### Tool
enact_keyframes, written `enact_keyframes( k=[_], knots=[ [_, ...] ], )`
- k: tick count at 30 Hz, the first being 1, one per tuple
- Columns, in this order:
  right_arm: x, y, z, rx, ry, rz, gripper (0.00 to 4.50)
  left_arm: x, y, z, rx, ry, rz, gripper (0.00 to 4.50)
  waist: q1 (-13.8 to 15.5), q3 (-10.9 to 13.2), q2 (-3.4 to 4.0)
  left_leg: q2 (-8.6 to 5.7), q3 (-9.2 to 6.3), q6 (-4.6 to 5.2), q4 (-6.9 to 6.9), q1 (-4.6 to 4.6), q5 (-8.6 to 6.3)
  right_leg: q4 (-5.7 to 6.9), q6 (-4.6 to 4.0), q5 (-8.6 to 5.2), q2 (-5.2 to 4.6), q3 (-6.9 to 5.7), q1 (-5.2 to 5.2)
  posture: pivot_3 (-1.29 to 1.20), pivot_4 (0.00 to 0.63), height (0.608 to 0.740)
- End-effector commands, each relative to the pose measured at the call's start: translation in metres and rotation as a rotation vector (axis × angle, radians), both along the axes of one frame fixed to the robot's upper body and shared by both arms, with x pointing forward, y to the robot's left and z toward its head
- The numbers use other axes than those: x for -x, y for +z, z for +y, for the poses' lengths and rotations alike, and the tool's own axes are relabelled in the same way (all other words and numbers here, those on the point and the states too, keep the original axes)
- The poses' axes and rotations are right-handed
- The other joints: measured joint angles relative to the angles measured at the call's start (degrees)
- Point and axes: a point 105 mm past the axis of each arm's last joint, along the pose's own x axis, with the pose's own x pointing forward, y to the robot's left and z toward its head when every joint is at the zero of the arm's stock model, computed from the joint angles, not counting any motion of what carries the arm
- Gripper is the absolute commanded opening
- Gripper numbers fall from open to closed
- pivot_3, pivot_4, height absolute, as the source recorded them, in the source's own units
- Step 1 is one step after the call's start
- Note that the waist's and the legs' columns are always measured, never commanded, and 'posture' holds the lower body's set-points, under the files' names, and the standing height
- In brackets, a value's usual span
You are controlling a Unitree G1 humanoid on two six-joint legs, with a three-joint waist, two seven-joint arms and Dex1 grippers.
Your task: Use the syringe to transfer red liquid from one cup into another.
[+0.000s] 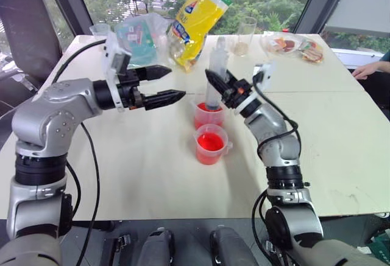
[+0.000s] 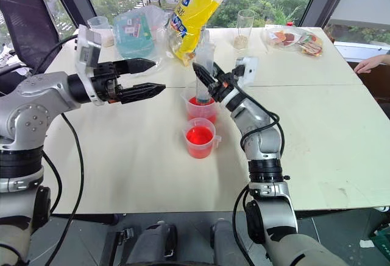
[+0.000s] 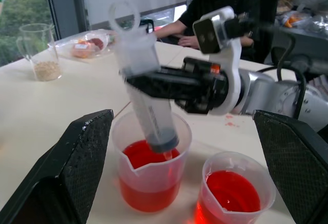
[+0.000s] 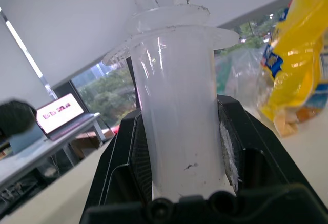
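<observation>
Two small clear cups of red liquid stand mid-table, one behind the other: the far cup [image 1: 209, 115] and the near cup [image 1: 212, 145], which has a side lip. My right gripper [image 1: 216, 84] is shut on the barrel of the clear syringe [image 1: 215, 74]. The syringe is nearly upright, leaning a little, with its tip down inside the far cup [image 3: 151, 178] at the red liquid [image 3: 146, 157]. Its plunger sticks up above the fingers. My left gripper [image 1: 175, 82] hovers open and empty just left of the cups, pointing level toward the syringe.
At the back of the table are a yellow snack bag [image 1: 198, 16], a plastic bag with teal packs [image 1: 137, 35], a glass with beige contents [image 1: 245, 36] and wrapped snacks [image 1: 292, 45]. A person's hand [image 1: 365, 70] rests at the right edge.
</observation>
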Motion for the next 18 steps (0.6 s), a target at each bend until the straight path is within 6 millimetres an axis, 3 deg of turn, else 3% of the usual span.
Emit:
enact_keyframes(
  k=[1, 8, 18],
  knots=[
    [0.005, 0.009, 0.005, 0.013, 0.009, -0.068, 1.39, 0.002, 0.015, -0.004, 0.009, -0.015, -0.058, 4.50, 0.0, 0.0, 0.00, 0.00, 0.00, -0.01, 0.01, 0.00, 0.00, 0.01, 0.00, 0.00, 0.00, 0.00, 0.00, 0.00, 0.150, 0.740],
    [0.006, -0.005, 0.005, 0.075, 0.006, -0.067, 1.39, -0.008, 0.019, -0.010, 0.055, -0.007, -0.060, 4.50, 0.0, 0.0, 0.00, -0.01, 0.00, -0.01, 0.02, 0.04, 0.01, 0.03, 0.00, 0.00, 0.00, 0.00, 0.04, 0.00, 0.150, 0.740],
    [0.006, -0.017, 0.009, 0.143, 0.013, -0.074, 1.39, -0.029, 0.017, -0.041, 0.102, -0.055, -0.038, 4.50, 0.0, 0.0, -0.01, 0.00, 0.02, -0.03, 0.02, 0.24, 0.02, 0.10, 0.00, 0.00, 0.04, 0.00, 0.19, 0.00, 0.150, 0.740]
  ],
)
